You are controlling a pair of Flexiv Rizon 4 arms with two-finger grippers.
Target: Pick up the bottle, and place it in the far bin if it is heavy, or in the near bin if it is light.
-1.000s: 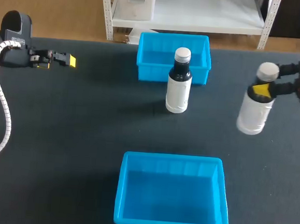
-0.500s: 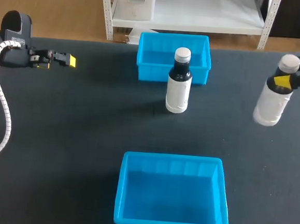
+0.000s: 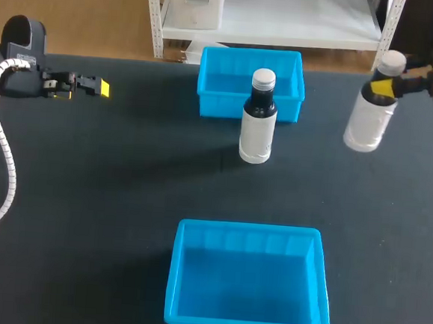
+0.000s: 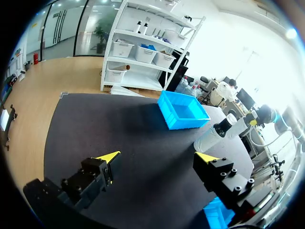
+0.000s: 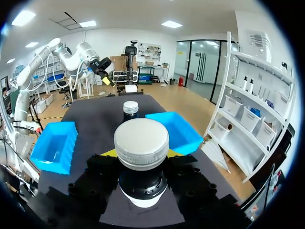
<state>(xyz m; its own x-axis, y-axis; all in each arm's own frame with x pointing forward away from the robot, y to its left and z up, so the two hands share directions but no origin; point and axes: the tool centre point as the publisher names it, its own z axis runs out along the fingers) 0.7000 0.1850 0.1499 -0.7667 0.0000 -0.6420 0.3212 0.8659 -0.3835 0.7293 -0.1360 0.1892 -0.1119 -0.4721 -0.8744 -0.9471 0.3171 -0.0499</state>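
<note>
- Right jaws, pinching the white bottle [image 3: 364, 125] at its neck, had carried it to the frame's upper right, level with the far bin [image 3: 250, 82]; probably judged heavy.
- Left jaws stayed spread, upper left.

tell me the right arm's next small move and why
Probably carry the held bottle sideways toward the far bin: the right pincer grips its neck, lifted off the table, level with that bin and far from the near bin. Weight cannot be seen, so this is a guess.
</note>
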